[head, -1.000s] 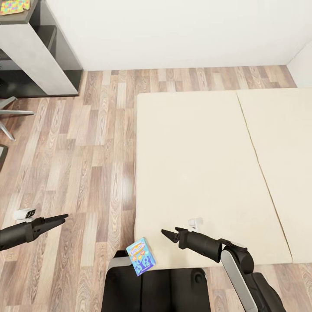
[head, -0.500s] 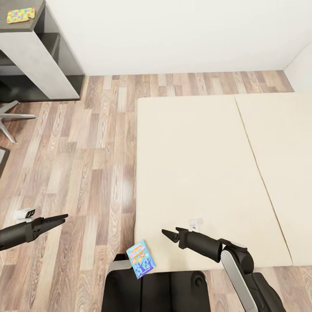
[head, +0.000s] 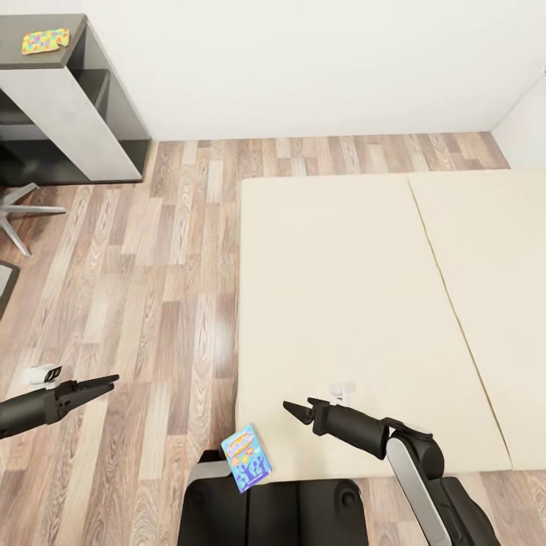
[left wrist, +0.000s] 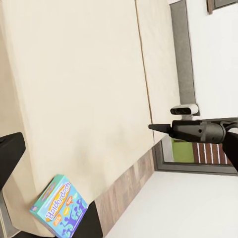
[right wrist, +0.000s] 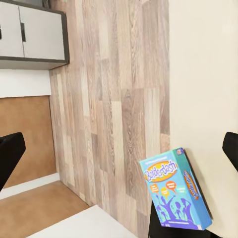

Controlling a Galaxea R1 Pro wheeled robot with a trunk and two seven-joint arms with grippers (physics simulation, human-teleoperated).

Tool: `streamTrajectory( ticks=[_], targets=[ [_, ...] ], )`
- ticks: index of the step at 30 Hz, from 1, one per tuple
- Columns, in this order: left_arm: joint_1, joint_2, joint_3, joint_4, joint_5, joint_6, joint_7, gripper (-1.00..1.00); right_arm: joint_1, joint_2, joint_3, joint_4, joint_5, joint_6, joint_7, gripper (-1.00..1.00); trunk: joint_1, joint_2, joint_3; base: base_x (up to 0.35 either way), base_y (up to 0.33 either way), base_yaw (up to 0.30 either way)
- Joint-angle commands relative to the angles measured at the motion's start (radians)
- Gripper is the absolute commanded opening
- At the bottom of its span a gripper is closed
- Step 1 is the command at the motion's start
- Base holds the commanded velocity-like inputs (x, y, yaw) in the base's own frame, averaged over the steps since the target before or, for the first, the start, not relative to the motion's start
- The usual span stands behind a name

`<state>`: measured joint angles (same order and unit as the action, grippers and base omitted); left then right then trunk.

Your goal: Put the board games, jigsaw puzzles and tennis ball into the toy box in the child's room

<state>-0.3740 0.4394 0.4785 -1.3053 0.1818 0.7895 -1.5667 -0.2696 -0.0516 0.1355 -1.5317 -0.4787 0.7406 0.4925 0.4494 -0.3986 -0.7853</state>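
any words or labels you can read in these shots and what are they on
"Balderdash": on the orange band across the lid of the blue game box, which leans at the bed's near corner.
The box's smaller print is too blurred to read.
The jigsaw puzzle on the desk carries no words.

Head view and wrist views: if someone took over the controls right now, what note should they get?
Left gripper: empty, over the floor; open or shut is unclear.
Right gripper: empty, over the bed's near edge; also unclear.
Blue board game: tilted at the bed's near corner, beside the robot's base, between the two arms.
One jigsaw puzzle: on the table's dark top, far left.
Done: neither of these is packed.
Left: grab the game, then take it and the jigsaw to the toy box.
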Motion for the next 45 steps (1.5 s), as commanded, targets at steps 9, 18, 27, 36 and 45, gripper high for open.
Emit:
streamTrajectory(
  ticks=[9,18,27,36,45],
  targets=[
    [0.0,0.001,0.0,0.0,-0.001,0.01,-0.004,1.0,0.0,-0.001,0.001,-0.001,-0.003,0.005,0.0,1.0,0.001,-0.001,0.014,0.0,0.0,0.0],
    [0.0,0.001,0.001,0.0,-0.001,0.01,-0.004,1.0,0.0,-0.001,0.0,-0.001,-0.003,0.005,0.0,1.0,0.001,-0.001,0.029,0.0,0.0,0.0],
    [0.0,0.001,0.002,0.0,-0.002,0.01,-0.004,1.0,0.0,-0.001,0.0,-0.001,-0.002,0.005,-0.003,1.0,0.001,-0.001,0.044,0.0,0.0,0.0],
    [0.0,0.001,0.005,0.0,-0.002,0.01,-0.004,1.0,0.0,-0.001,0.0,-0.001,-0.002,0.004,-0.009,1.0,0.001,-0.001,0.058,0.0,0.0,0.0],
    [0.0,0.001,0.008,0.0,-0.002,0.01,-0.004,1.0,0.0,0.0,0.0,-0.001,-0.002,0.003,-0.013,1.0,0.001,-0.001,0.073,0.0,0.0,0.0]
  ],
)
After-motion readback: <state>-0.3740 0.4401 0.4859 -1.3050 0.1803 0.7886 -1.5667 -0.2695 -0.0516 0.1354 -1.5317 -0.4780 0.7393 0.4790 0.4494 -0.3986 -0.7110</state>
